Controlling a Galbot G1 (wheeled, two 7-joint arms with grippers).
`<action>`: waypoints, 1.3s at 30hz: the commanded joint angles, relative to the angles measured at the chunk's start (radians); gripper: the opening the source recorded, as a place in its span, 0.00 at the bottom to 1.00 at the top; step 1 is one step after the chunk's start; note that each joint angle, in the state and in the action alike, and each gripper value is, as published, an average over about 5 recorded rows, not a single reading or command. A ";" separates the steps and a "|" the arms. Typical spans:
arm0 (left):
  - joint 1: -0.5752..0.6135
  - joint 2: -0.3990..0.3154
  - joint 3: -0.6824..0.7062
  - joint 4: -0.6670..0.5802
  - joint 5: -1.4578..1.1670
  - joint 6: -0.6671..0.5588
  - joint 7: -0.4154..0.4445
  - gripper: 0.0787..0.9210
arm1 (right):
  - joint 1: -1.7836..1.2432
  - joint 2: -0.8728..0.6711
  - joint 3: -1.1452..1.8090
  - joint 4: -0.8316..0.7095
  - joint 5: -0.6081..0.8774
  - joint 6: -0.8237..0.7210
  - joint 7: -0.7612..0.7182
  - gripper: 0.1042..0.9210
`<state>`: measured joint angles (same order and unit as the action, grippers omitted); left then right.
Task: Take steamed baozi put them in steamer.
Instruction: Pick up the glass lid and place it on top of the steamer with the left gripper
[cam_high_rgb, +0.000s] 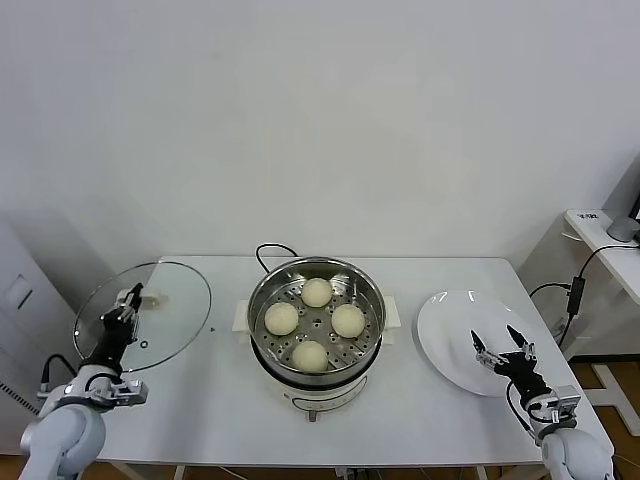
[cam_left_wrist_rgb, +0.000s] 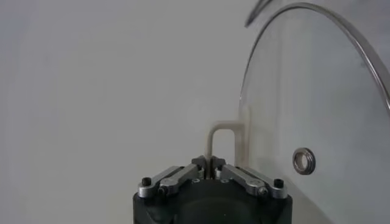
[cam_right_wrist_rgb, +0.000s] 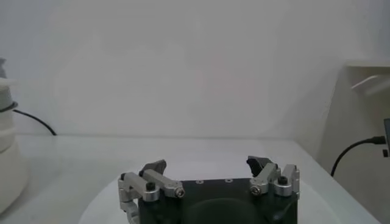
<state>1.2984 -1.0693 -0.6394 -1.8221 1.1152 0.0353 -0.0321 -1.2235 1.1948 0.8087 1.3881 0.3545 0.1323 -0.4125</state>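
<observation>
Four cream-white baozi (cam_high_rgb: 311, 320) lie on the perforated tray inside the shiny steel steamer (cam_high_rgb: 262, 285) at the table's middle. My left gripper (cam_high_rgb: 126, 307) is shut on the cream handle (cam_left_wrist_rgb: 218, 139) of the glass lid (cam_high_rgb: 175, 300) and holds the lid tilted up at the table's left. My right gripper (cam_high_rgb: 500, 347) is open and empty above the flat white plate (cam_high_rgb: 450, 330) at the right. In the right wrist view the gripper (cam_right_wrist_rgb: 207, 165) shows its jaws wide apart over the plate.
A black cord (cam_high_rgb: 268, 252) runs behind the steamer. A white side table (cam_high_rgb: 610, 250) with a cable stands at the far right. A grey cabinet (cam_high_rgb: 20, 290) stands at the left edge.
</observation>
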 joint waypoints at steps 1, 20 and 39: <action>-0.027 0.132 0.210 -0.243 -0.007 0.326 0.112 0.04 | 0.003 -0.004 0.000 0.008 0.000 -0.010 -0.001 0.88; -0.305 0.093 0.658 -0.285 0.115 0.664 0.318 0.04 | 0.005 -0.015 0.015 -0.009 -0.004 -0.011 0.002 0.88; -0.414 -0.116 0.822 -0.179 0.314 0.729 0.384 0.04 | 0.018 -0.015 0.011 -0.048 -0.007 -0.006 -0.002 0.88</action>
<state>0.9415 -1.0785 0.0706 -2.0402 1.3318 0.7152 0.3177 -1.2053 1.1806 0.8187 1.3479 0.3476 0.1246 -0.4137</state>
